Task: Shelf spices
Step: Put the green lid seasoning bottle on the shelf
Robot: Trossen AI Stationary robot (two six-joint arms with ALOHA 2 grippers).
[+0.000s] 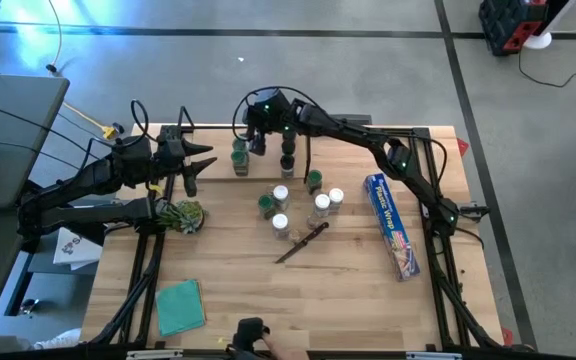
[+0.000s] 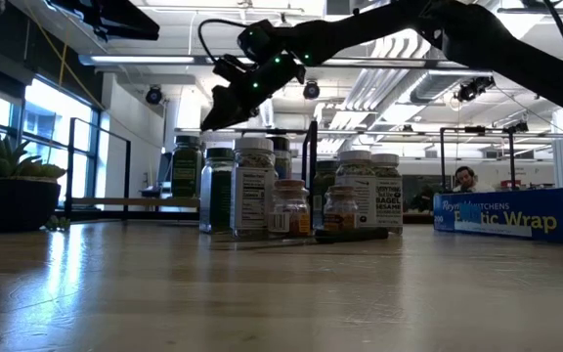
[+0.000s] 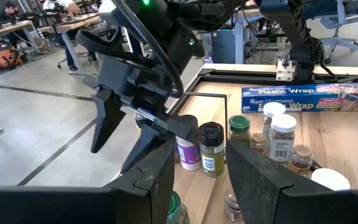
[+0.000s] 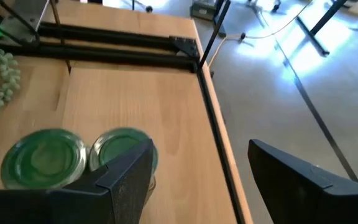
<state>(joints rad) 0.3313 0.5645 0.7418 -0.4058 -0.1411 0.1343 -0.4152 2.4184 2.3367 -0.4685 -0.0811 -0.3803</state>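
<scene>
Two arms are over the far half of the table [image 1: 348, 300]. Near edge, high view only: a green cloth [image 1: 180, 305] at the left and a small dark object [image 1: 251, 332] at the centre edge; neither appears in the low view. Further in, a dark-handled knife [image 1: 303, 243] lies aslant, with a blue wrap box [image 1: 392, 225] to its right. The low view shows that box's side face [image 2: 514, 215] at the right.

The spices [image 1: 290, 198] stand in a loose cluster at mid-table: white-capped jars nearest, green-capped ones beyond. The low view shows their labels and brownish contents [image 2: 291, 207], which the overhead cannot. Two green caps [image 4: 73, 155] show at the lower left of the right wrist view, directly below that gripper, on a pale plank beside a black rod.

The shelf [image 1: 268, 135] runs along the far edge; the low view shows its thin ledge [image 2: 130, 202] behind the jars.

The right gripper [image 1: 258, 135] hangs above the far jars, its fingers [image 4: 297, 180] spread wide, nothing between them. The left wrist view shows this gripper from the side [image 3: 126, 134], clear of the black-capped jar [image 3: 211, 148] beneath it.

The left gripper [image 1: 200, 165] sits left of the cluster, beside a plant [image 1: 181, 214]; its fingers [image 3: 257, 180] are partly apart and empty.
</scene>
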